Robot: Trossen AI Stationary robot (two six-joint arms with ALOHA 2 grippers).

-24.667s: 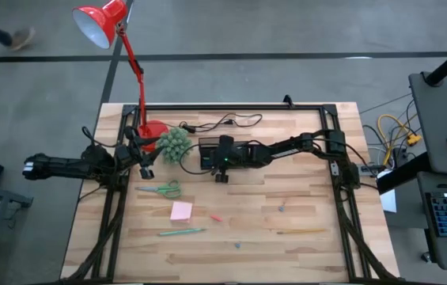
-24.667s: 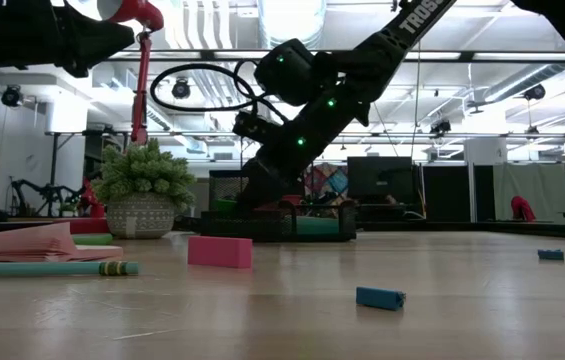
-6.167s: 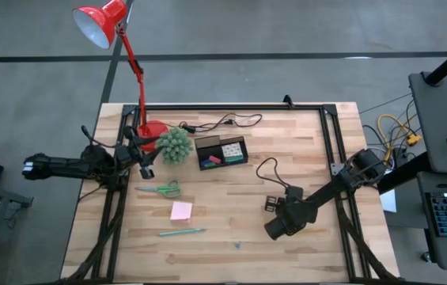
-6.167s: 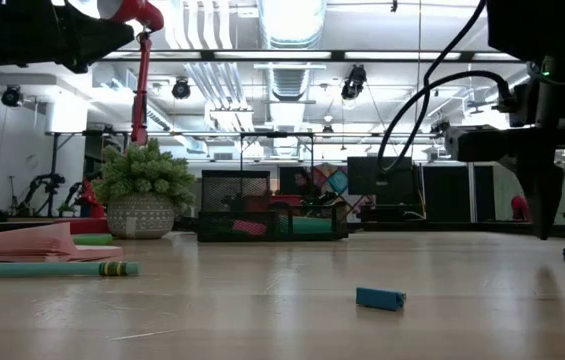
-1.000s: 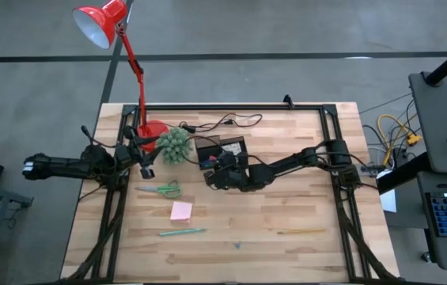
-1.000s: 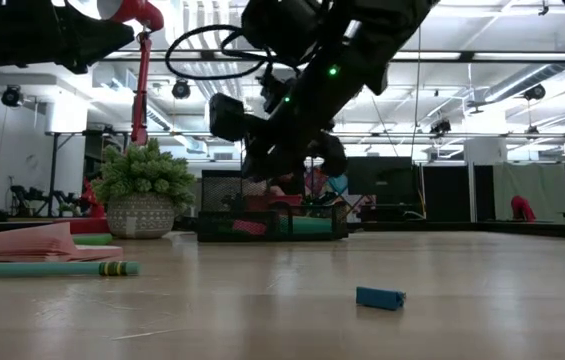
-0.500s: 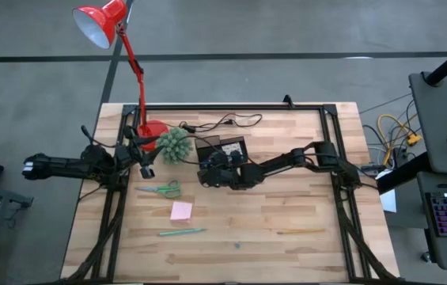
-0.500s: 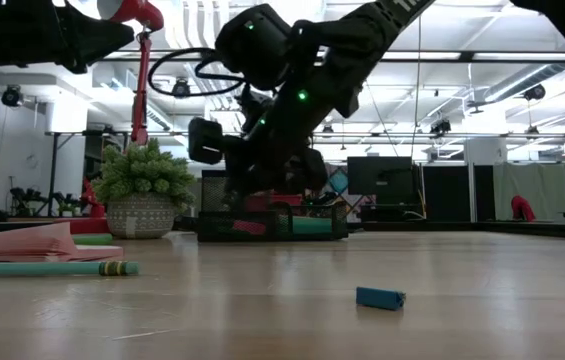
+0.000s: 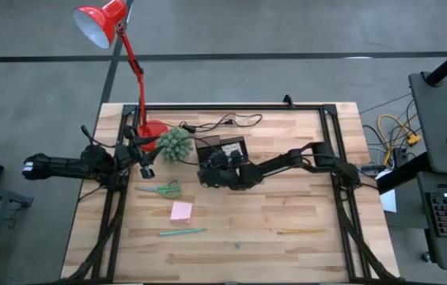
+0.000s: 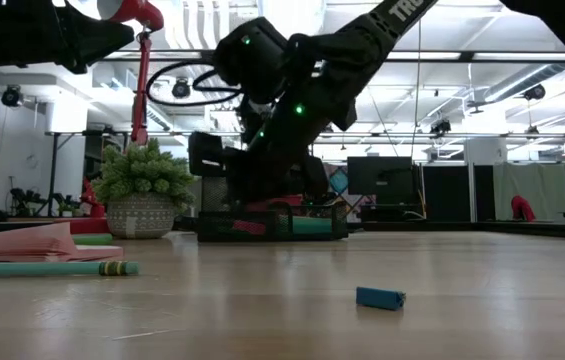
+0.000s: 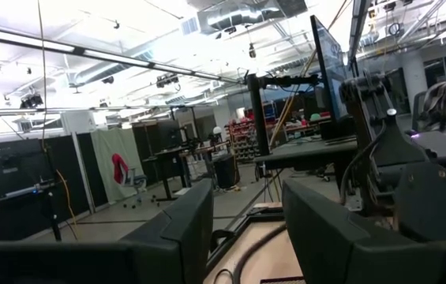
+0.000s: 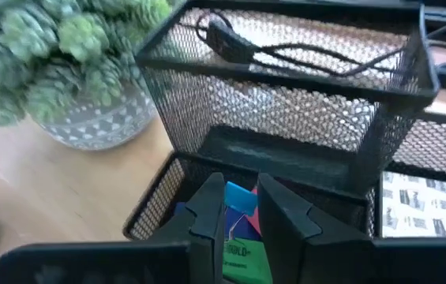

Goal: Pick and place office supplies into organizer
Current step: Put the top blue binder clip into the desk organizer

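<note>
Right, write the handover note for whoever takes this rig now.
Right gripper: over the organizer, shut on a small blue bit.
Left gripper: open, waiting at the table's left edge.
Done: some items already lie in the organizer.
Left: scissors, pink sticky pad, green pen, yellowish stick, blue bit on the table.

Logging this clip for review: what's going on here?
The right end effector hangs over the front compartment of the black mesh organizer, pinching a small blue bit above the coloured items already inside. The left arm waits at the table's left edge, its end effector open and empty. Scissors, a pink pad, a green pen and a yellowish stick lie on the table, not yet placed.
</note>
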